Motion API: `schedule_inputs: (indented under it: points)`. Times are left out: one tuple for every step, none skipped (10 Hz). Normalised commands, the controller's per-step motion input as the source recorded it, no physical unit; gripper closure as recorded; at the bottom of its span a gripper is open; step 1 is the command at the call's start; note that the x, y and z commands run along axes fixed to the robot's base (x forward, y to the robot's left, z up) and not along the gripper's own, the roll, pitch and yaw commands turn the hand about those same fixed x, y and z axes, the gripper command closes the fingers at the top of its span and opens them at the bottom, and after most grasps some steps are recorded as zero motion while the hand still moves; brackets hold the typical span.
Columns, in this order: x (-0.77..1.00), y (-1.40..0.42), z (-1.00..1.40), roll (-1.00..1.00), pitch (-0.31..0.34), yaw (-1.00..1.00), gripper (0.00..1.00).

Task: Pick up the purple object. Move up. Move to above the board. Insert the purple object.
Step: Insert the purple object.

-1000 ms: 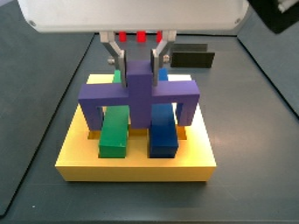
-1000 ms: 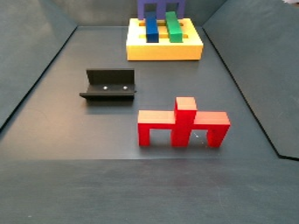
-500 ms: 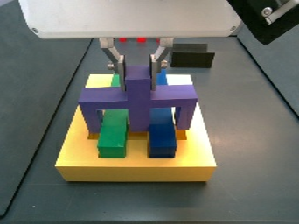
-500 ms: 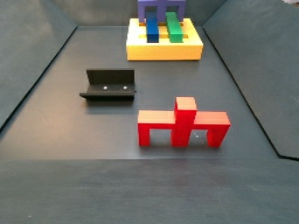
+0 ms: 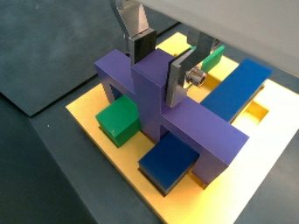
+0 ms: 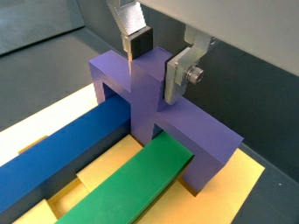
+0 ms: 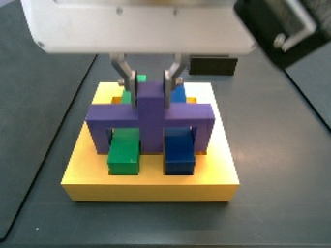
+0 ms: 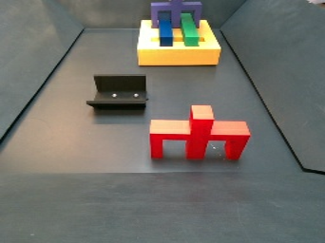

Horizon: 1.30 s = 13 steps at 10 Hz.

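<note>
The purple object (image 7: pixel 151 111) stands on the yellow board (image 7: pixel 149 184), its two legs astride the green bar (image 7: pixel 124 150) and the blue bar (image 7: pixel 180 150). My gripper (image 7: pixel 150 85) is right above it, with one finger on each side of the top of the upright post. Both wrist views show the fingers hugging the post (image 5: pixel 152 83) (image 6: pixel 146 83), shut on it. In a side view the purple object (image 8: pixel 165 11) and the board (image 8: pixel 178 57) sit at the far end of the floor; the gripper is out of that frame.
A red piece (image 8: pixel 200 136) of the same shape stands on the dark floor near the front. The fixture (image 8: pixel 118 93) stands left of the middle and also shows behind the board (image 7: pixel 214 66). Low walls edge the floor.
The gripper and the purple object have moved down together. The purple bar now sits lower over the green and blue bars.
</note>
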Motion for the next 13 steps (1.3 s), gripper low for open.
schedule_inputs:
  points:
    - [0.00,-0.01,-0.02,0.00,0.059,-0.09,1.00]
    - [0.01,-0.01,0.00,0.00,0.074,-0.07,1.00]
    - [0.00,-0.04,-0.03,0.03,0.044,-0.07,1.00]
    - [0.00,-0.01,-0.14,0.09,0.017,-0.03,1.00]
    - [0.00,-0.11,-0.60,0.22,-0.034,0.00,1.00]
    - [0.07,-0.10,-0.83,0.23,-0.084,0.00,1.00]
    - [0.03,0.00,-0.93,0.10,-0.129,-0.09,1.00]
    - [0.00,0.00,-0.80,0.00,-0.170,-0.15,1.00]
    - [0.38,-0.02,-0.17,0.10,0.097,-0.30,1.00]
    - [0.35,0.00,-0.20,0.15,0.140,-0.40,1.00]
    - [0.00,0.00,-0.35,0.07,0.000,-0.23,1.00]
    - [-0.06,0.00,-0.62,0.07,-0.074,-0.11,1.00]
    - [-0.06,-0.02,-0.91,0.06,-0.173,-0.09,1.00]
